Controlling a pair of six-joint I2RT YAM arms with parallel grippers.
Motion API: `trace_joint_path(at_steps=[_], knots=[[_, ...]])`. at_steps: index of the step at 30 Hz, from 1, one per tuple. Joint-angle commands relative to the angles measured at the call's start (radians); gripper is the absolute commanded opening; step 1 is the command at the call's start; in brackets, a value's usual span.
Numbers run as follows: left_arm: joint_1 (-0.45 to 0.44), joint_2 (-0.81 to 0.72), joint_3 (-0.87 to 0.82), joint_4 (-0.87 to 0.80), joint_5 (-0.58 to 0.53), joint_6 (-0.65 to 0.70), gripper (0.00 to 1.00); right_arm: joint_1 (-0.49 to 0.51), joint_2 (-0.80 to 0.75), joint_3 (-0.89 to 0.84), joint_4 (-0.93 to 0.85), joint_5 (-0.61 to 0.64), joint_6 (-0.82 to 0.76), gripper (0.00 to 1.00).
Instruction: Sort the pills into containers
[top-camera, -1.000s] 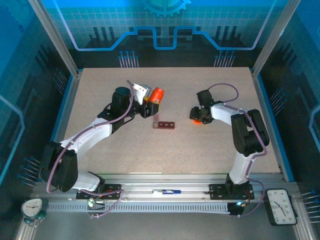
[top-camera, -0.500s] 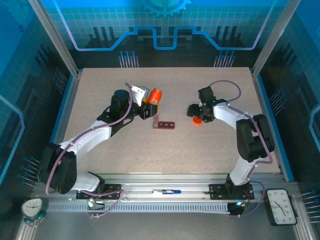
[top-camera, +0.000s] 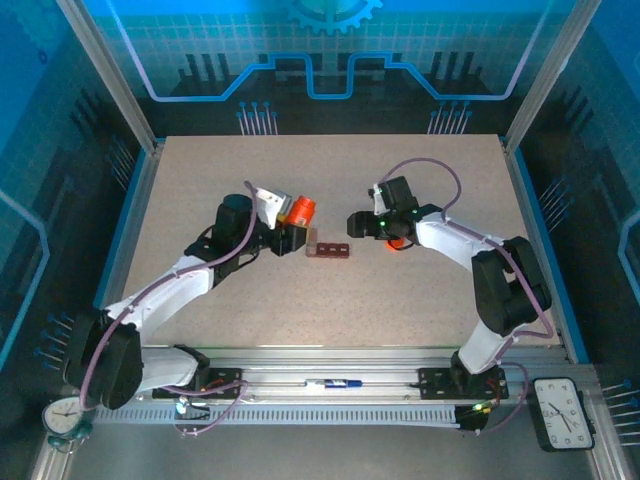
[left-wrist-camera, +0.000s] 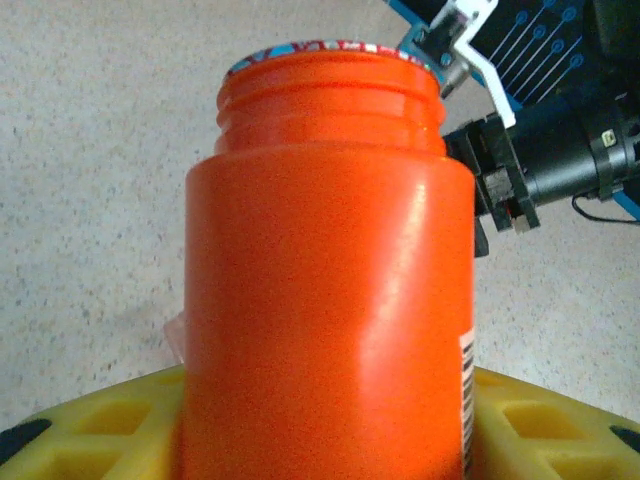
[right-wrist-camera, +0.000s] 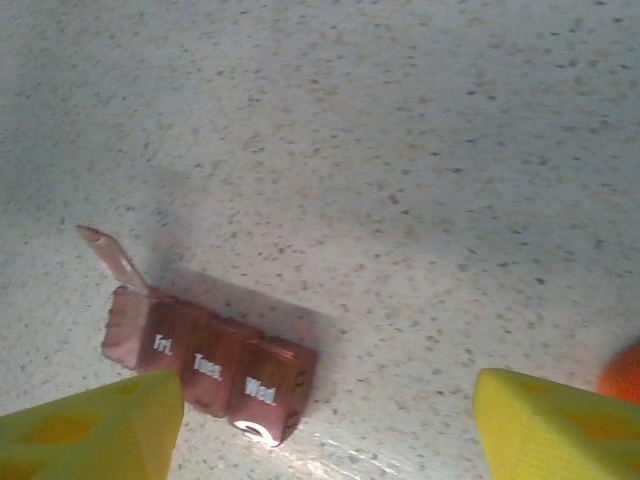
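Note:
The containers (top-camera: 330, 249) are a dark red-brown bar of little compartments lying mid-table; in the right wrist view the containers (right-wrist-camera: 210, 370) show lids marked Fri, Tues and Wed, with the far-left flap standing up. My left gripper (top-camera: 292, 224) is shut on the orange pill bottle (top-camera: 297, 211), held tilted just left of the bar. Close up, the orange pill bottle (left-wrist-camera: 330, 290) has its threaded neck uncapped. My right gripper (top-camera: 358, 224) hangs open just right of the bar, its yellow fingers (right-wrist-camera: 95, 430) wide apart with nothing between them.
An orange cap (top-camera: 397, 241) lies on the table under the right arm; its edge, the orange cap (right-wrist-camera: 625, 372), peeks in at the right wrist view's border. A pen (top-camera: 333, 383) rests on the front rail. Bare speckled tabletop (top-camera: 330, 320) lies in front of the bar.
My right gripper swung left from over the orange cap toward the bar's right end. My left gripper drew slightly toward the front rail and left with the bottle.

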Motion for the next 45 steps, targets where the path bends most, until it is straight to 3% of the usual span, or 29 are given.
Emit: trace_joint_path(at_steps=[1,11,45], knots=[[0.002,-0.044,-0.023,-0.072,-0.027,0.004,0.20,0.015,-0.009,-0.005,0.033,-0.033,-0.046,0.77],[-0.009,-0.020,-0.078,-0.084,-0.036,-0.003,0.20,0.047,0.068,0.041,0.004,-0.033,-0.098,0.77],[-0.046,0.222,0.017,-0.221,-0.065,-0.029,0.17,0.098,0.222,0.146,-0.062,-0.020,-0.135,0.76]])
